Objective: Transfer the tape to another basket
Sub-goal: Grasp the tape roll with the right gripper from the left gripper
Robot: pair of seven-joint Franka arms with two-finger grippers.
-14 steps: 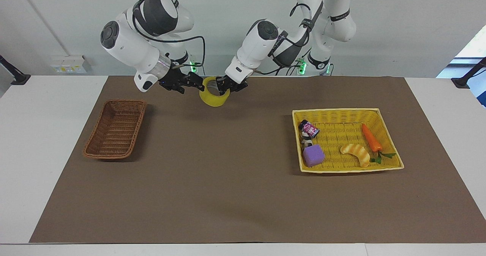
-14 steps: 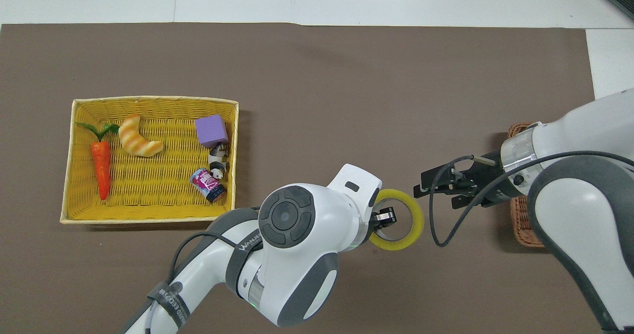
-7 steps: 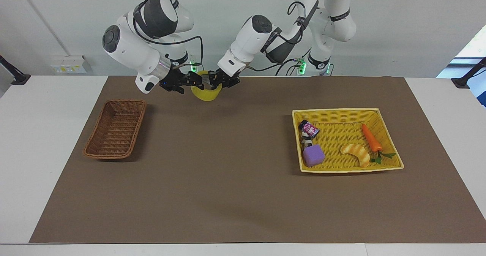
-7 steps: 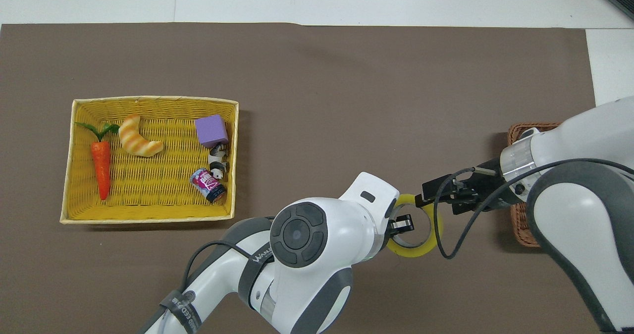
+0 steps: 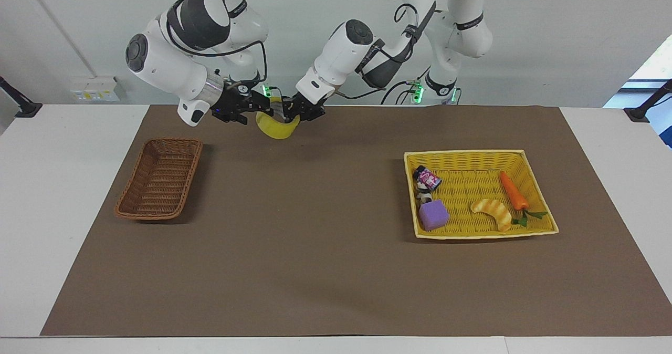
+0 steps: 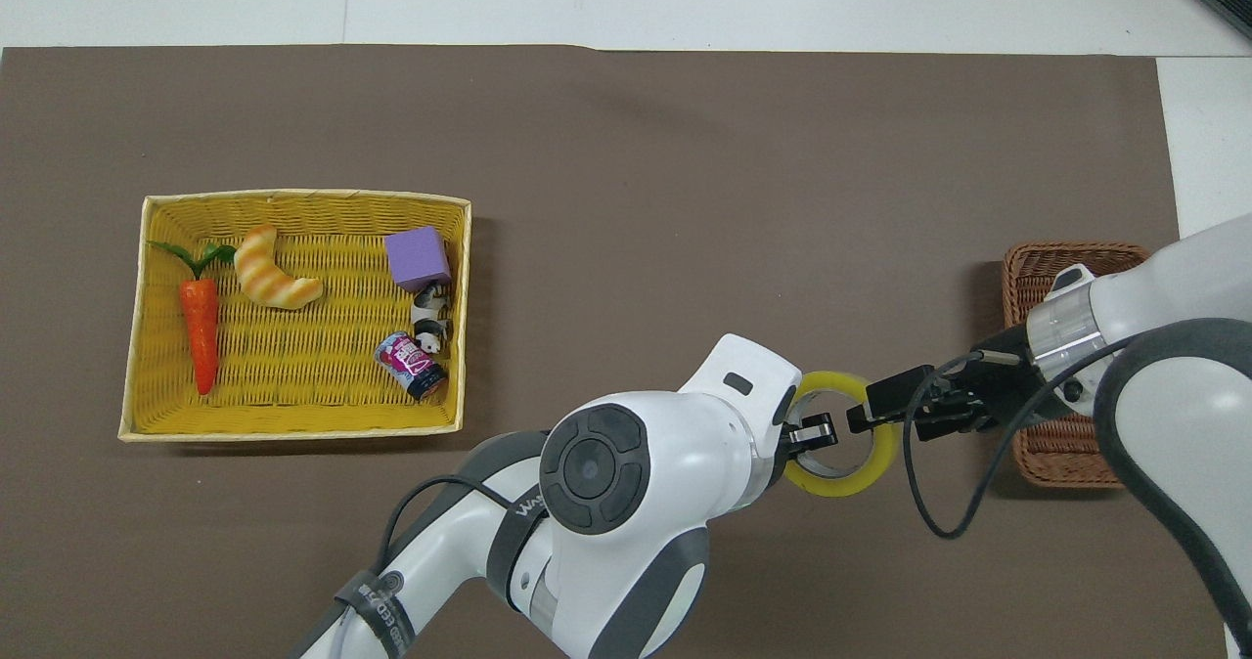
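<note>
Above brown mat [image 5: 325,249]: left gripper [image 5: 292,113] clamps tape [image 5: 274,127]; right gripper [image 5: 258,106] spread at tape.

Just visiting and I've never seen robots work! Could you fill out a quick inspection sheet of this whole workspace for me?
Surface: brown mat on a white table.
Job's things: yellow tape held in the air over the mat; brown wicker basket holds nothing, at the right arm's end.
Clutter: yellow basket holds a carrot, croissant toy, purple cube, small can and a small black-and-white toy.
Hands: left hand shut on the tape's rim; right hand open at the tape, one finger through the ring, no grip yet.
Cables: black cables loop along both arms.
Surroundings: white wall, socket box.
</note>
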